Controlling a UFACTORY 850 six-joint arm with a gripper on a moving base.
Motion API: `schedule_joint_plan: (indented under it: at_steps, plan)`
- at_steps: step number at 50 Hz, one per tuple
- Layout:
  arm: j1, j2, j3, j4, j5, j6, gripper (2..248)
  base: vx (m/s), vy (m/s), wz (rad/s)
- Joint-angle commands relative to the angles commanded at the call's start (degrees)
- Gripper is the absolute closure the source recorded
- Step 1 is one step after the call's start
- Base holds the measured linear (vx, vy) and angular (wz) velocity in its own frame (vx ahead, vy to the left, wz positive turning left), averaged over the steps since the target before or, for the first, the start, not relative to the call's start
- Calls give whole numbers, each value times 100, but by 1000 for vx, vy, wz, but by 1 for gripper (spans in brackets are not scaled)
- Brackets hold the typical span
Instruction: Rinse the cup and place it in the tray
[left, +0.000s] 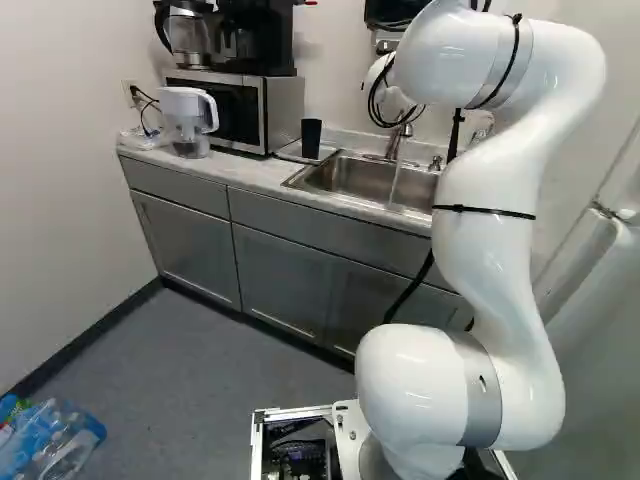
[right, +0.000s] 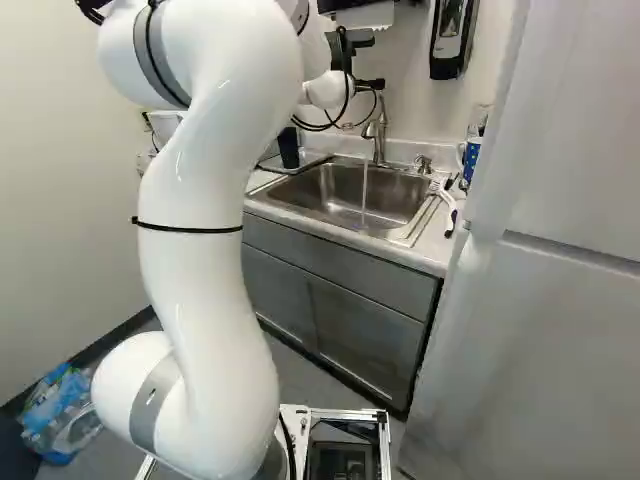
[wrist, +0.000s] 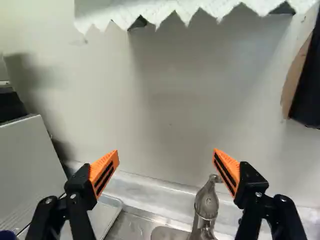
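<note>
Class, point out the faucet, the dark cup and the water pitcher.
Faucet (right: 380, 147), right base view: its upright body.
Dark cup (left: 311, 138), left base view: its side.
Water pitcher (left: 185, 127), left base view: its body.

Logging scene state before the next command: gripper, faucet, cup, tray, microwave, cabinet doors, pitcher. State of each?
Gripper: open, nothing between the fingers.
Faucet: running, stream falling into the sink.
Dark cup: standing on the tray, released.
Tray: beside the sink, holding the cup.
Microwave: door shut.
Cabinet doors: shut.
Pitcher: upright on the counter.
</note>
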Motion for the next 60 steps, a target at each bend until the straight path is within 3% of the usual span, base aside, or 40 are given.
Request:
schedule_joint_plan:
  at_steps: [12,44,60]
  plan:
    - [10,-342,-429,0,-199,0,3,0,0,0]
    - [9,-335,-420,0,-788,0,3,0,0,0]
    - [-4,-164,-204,0,-860,0,3,0,0,0]
